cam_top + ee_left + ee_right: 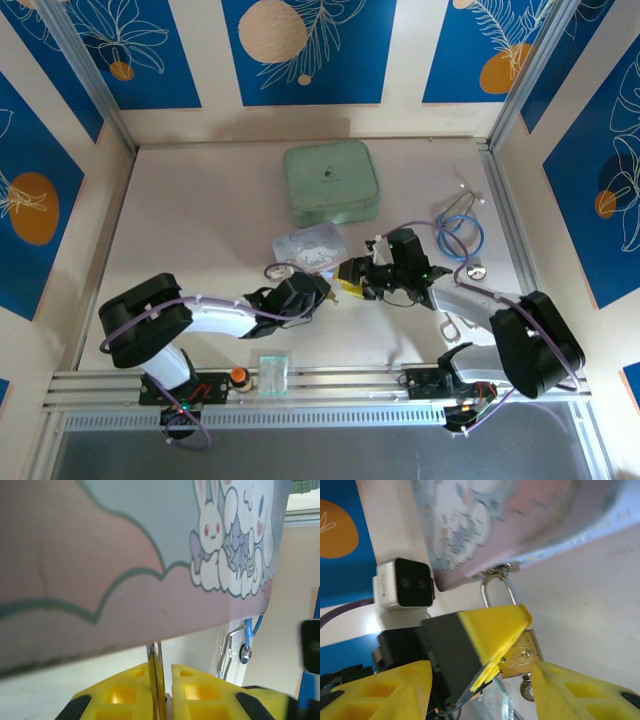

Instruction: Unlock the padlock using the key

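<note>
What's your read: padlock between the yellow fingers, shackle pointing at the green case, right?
Wrong case. The right wrist view shows the padlock between the yellow fingers, shackle pointing at the lilac cartoon tin, not the green case.

No lettering or numbers can be read anywhere. The green case [331, 183] at twelve o'clock on the counter [200, 220] carries a small dark mark, too small to make out. The lilac tin [150, 555] shows only cartoon rabbits.
</note>
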You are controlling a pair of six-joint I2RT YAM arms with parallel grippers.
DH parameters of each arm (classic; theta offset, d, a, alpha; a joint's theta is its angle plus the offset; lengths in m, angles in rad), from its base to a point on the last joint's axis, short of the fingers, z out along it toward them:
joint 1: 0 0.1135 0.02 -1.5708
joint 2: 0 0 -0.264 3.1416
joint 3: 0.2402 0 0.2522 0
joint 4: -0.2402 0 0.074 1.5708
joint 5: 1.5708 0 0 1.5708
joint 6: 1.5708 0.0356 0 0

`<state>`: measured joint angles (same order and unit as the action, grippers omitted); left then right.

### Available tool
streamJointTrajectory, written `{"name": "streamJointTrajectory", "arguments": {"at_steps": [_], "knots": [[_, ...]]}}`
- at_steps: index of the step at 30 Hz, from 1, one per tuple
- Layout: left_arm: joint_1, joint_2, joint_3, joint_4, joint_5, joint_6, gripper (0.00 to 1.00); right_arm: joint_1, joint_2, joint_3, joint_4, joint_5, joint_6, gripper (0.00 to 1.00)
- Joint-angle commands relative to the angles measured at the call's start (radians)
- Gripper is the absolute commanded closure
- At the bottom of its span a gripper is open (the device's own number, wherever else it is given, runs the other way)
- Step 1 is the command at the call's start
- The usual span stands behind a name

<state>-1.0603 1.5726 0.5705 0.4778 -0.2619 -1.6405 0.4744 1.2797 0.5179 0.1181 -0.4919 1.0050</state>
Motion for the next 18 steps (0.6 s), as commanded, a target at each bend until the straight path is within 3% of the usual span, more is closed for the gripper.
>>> {"name": "streamJointTrajectory", "arguments": {"at_steps": [1,5,6,7,10,14,18], "knots": [[0.012,-0.045,0.018,-0.022,0.013,0.022,0.98,-0.007,-0.031,0.058,-0.292,0.076,-0.244,0.41],[0.02,-0.058,0.012,-0.034,0.019,0.026,0.99,0.024,-0.094,0.091,-0.391,0.241,-0.332,0.28],[0.022,-0.06,0.008,-0.034,0.022,0.026,0.99,0.033,-0.117,0.09,-0.397,0.287,-0.344,0.09],[0.025,-0.063,0.004,-0.032,0.027,0.025,1.0,0.044,-0.137,0.09,-0.404,0.332,-0.345,0.01],[0.03,-0.073,-0.003,-0.035,0.04,0.026,1.0,0.098,-0.189,0.093,-0.417,0.467,-0.409,0.01],[0.031,-0.089,0.026,-0.132,0.05,0.051,1.0,0.189,-0.204,0.098,-0.422,0.551,-0.593,0.01],[0.039,-0.083,-0.006,-0.086,0.06,0.028,1.0,0.195,-0.129,0.124,-0.424,0.438,-0.601,0.15]]}}
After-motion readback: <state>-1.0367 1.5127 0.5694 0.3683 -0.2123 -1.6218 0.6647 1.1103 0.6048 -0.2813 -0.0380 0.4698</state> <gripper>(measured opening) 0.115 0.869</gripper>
